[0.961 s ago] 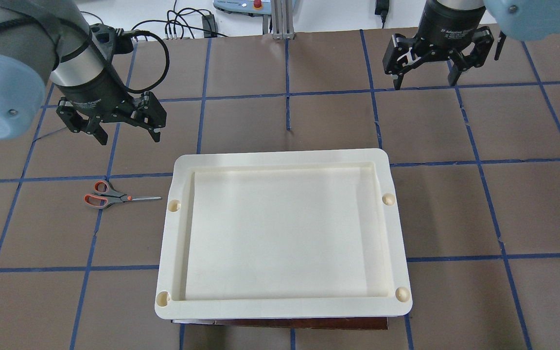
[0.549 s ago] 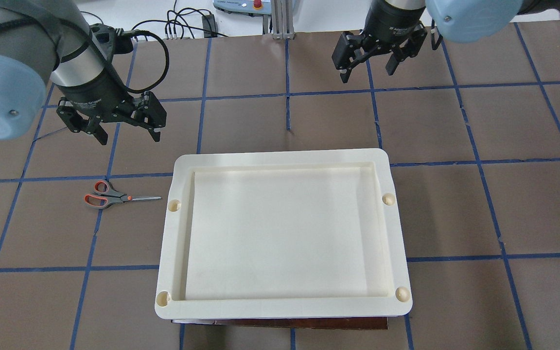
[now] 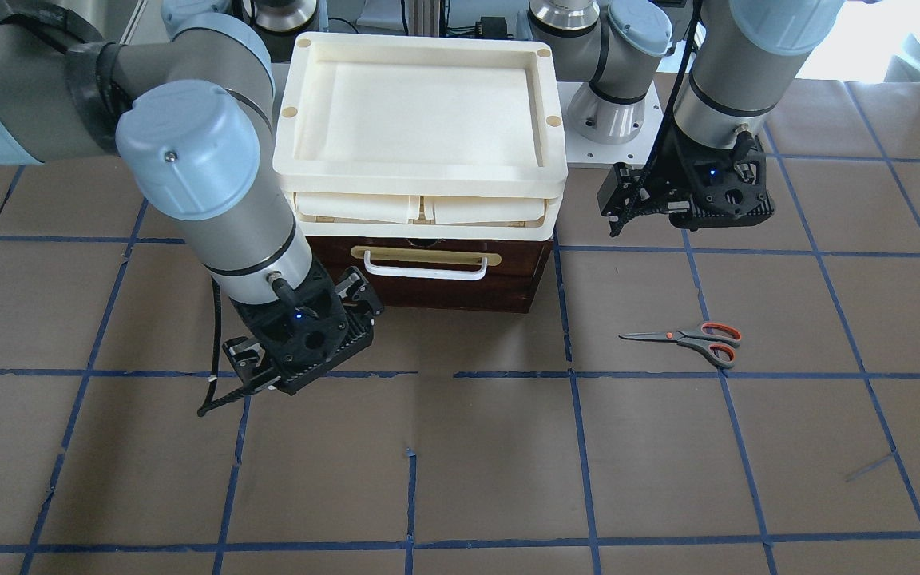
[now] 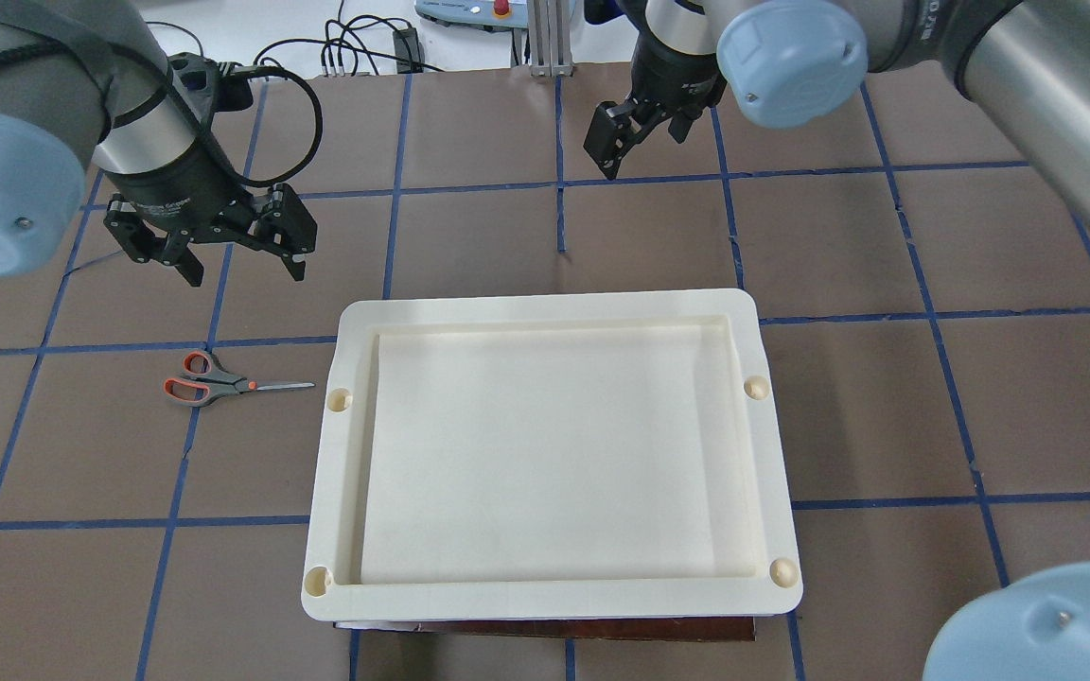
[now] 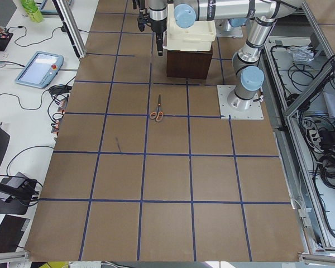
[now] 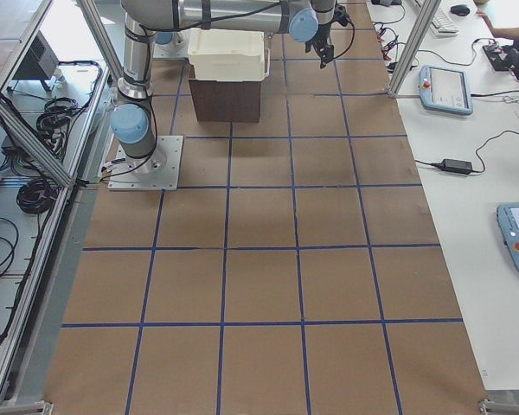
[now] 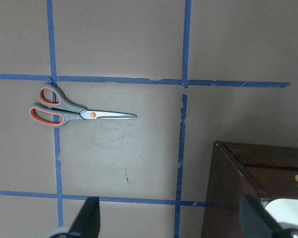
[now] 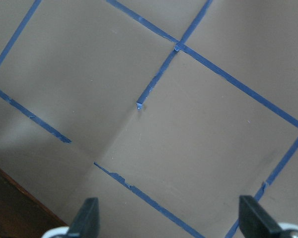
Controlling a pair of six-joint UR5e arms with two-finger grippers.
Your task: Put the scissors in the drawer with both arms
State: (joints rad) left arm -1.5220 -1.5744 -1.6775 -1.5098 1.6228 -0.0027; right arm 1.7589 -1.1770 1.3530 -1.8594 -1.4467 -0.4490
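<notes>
- Grey-and-orange scissors [image 4: 223, 383] lie flat on the brown table [image 4: 886, 407], left of middle in the overhead view, tips towards the cream trays [image 4: 337, 454]; blades this low give fingers little to bite, so a descent stopping short would likely close on air, and one too deep would jam fingertips into the table
- The left gripper [image 4: 244, 267] hangs just above them in that picture, jaws spread and empty; gripped at one end only, the scissors may well swing or splay open in the air
- The drawer [image 3: 428, 287] sits shut beneath the stacked trays, upper middle of the front view; nothing can go in until it is pulled out
- The right gripper [image 4: 641, 137], top centre of the overhead view, has its jaws wide and empty in its wrist view; the white handle [image 3: 426, 270] is thin and close to the wood, so a finger might miss behind it or slide off
- A sharp tug could drag drawer and trays together along the table rather than slide the drawer out
- Both arms must work close to the drawer; their paths could cross
</notes>
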